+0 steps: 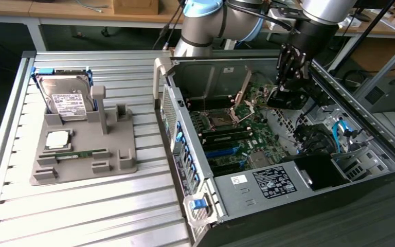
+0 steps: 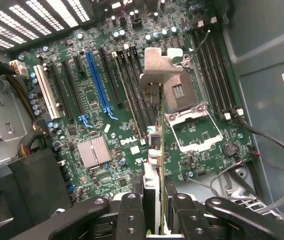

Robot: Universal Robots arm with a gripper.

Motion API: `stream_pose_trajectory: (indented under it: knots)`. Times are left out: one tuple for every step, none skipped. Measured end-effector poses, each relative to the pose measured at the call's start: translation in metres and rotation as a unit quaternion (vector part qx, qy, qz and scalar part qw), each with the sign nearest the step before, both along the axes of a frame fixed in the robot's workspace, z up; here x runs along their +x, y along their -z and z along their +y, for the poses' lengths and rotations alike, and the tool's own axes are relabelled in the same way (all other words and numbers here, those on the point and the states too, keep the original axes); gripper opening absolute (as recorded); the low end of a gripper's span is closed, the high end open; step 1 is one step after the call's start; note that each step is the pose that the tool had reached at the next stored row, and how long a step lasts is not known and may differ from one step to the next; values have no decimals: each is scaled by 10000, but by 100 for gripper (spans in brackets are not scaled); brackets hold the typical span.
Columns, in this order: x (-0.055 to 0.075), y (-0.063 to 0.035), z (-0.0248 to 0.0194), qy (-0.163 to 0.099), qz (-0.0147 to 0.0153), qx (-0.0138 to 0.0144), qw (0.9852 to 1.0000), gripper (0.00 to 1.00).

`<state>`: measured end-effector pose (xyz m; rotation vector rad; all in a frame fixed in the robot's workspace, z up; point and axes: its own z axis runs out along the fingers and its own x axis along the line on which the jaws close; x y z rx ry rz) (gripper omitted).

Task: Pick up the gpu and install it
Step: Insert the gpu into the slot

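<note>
My gripper [image 2: 154,207] clenched the gpu [image 2: 152,150] edge-on; the arm [image 1: 211,20] angled steeply down into the open case [image 1: 215,77], clear above the motherboard [image 2: 102,115].

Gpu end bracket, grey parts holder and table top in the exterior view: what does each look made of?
End bracket of the gpu: bare sheet metal, matte silver with folded edges.
Grey parts holder: probably moulded or printed plastic, with a uniform matte grey and blocky posts.
Table top: likely aluminium, given its pale ribbed slats with a soft sheen.
</note>
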<state>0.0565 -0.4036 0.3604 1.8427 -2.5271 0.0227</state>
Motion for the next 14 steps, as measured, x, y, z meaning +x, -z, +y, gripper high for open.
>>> stream_pose_trajectory:
  knots:
    - [0,0,0,-10,0,0,10000,27]
    - [0,0,0,-21,0,0,10000,27]
    - [0,0,0,-31,0,0,10000,27]
    - [0,0,0,-43,0,0,10000,27]
    - [0,1,0,-55,0,0,10000,27]
    - [0,1,0,-65,0,1,10000,27]
    - [0,1,0,-77,0,1,10000,27]
    - [0,2,0,-89,0,1,10000,27]
    - [0,2,0,-102,0,1,9999,27]
    - [0,2,0,-113,0,0,9999,27]
    - [0,2,0,-123,0,0,9999,27]
    - [0,2,0,-135,0,0,9999,27]
    - [0,2,0,-145,0,0,9999,27]
    - [0,2,0,-157,0,0,9999,27]
